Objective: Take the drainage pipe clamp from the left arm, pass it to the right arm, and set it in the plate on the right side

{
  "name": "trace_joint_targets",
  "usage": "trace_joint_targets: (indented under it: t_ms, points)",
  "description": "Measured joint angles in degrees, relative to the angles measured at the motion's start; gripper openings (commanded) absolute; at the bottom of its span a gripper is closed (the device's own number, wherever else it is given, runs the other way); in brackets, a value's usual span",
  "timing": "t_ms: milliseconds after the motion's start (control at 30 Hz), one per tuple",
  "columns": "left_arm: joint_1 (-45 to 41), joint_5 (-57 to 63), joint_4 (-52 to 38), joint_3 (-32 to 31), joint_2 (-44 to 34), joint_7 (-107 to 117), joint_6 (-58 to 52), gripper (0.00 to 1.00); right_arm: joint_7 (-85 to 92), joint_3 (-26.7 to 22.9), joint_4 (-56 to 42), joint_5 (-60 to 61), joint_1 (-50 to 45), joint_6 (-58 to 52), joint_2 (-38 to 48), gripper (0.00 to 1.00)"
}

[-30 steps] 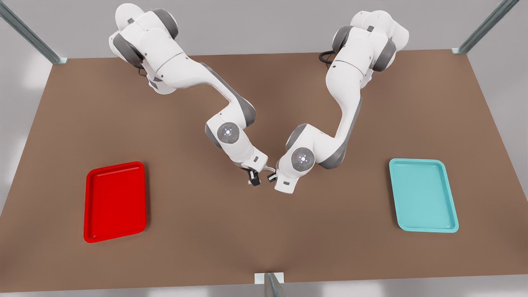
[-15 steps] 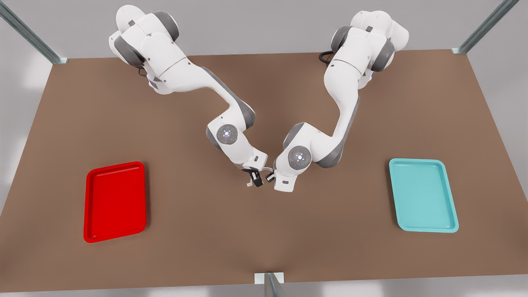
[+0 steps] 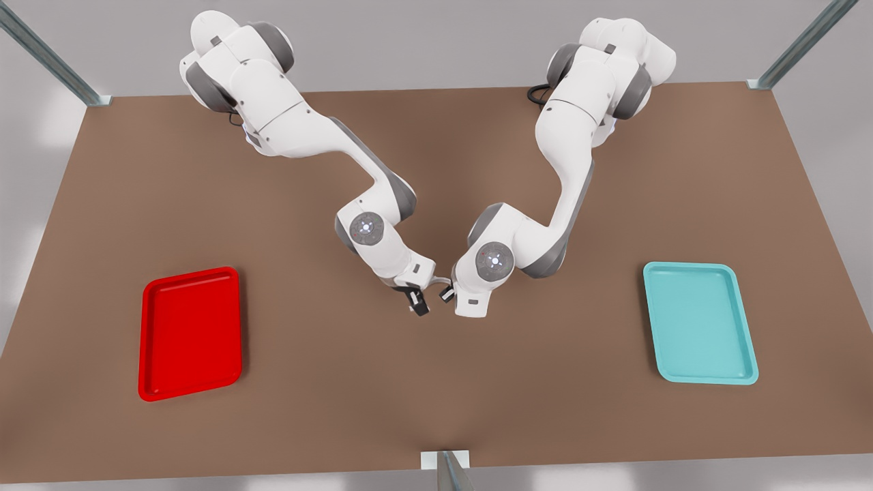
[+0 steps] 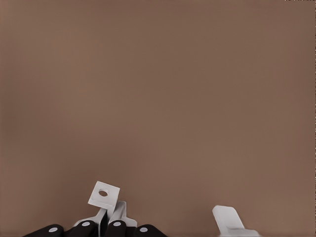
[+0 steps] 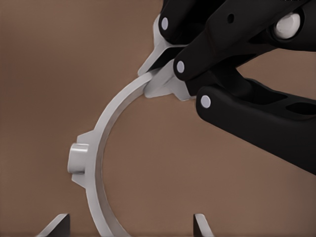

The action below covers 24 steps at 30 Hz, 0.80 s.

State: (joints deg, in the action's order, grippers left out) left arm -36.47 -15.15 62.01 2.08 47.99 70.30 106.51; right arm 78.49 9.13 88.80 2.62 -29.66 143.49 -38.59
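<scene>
Room: plain grey walls behind the table; slanted metal struts stand at the far corners, one at the front view's left (image 3: pixel 48 58) and one at its right (image 3: pixel 798 48).
Surface: flat matte brown table (image 3: pixel 436 395), with a small pale bracket (image 3: pixel 445 462) at the middle of its near edge.
Plate (image 3: pixel 191 332): red tray lying flat on the table at the front view's left, well apart from both grippers, nothing in it.
Right gripper (image 3: pixel 417 305): it hangs above the table's middle, on the arm that reaches in from the front view's left. In its wrist view its two fingertips (image 5: pixel 59 223) stand apart, and the clamp's band passes between them without visible contact.
Drainage pipe clamp (image 3: pixel 442 279): white half-ring (image 5: pixel 98 148) held in the air between the two grippers, over the centre of the table; its holed tab (image 4: pixel 103 193) sticks out past the left arm's fingers.
Left gripper (image 3: pixel 447 294): just beside the right one, on the arm from the front view's right; its black fingers (image 5: pixel 187 66) are pinched on one end of the clamp.
Teal tray (image 3: pixel 700 322): flat on the table at the front view's right, with nothing in it.
</scene>
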Motion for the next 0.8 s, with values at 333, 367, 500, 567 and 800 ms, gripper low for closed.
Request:
trace_joint_targets:
  t_ms: [333,367,500,567,800]
  points:
    - [-0.1,-0.1,-0.4,0.0,0.2,1.3,0.2,1.0,1.6,0.0,-0.3,-0.3,-0.2,-0.2,0.0,0.21]
    - [-0.1,-0.5,-0.5,0.0,0.1,1.2,0.7,1.0,1.7,0.0,-0.3,-0.2,-0.2,-0.2,0.0,0.21]
    - [-0.1,-0.9,-2.0,-0.3,-0.1,1.3,0.0,1.0,2.0,0.0,-0.3,-0.2,-0.2,-0.2,0.0,0.21]
    - [-0.1,-1.1,-2.5,-0.5,-0.1,1.4,-0.9,1.0,2.1,0.0,-0.3,-0.1,-0.1,-0.2,-0.1,0.21]
    - [2.2,-2.5,-4.3,-0.3,-2.8,1.8,-6.6,1.0,2.4,0.0,-0.5,0.1,0.2,-0.1,0.0,0.21]
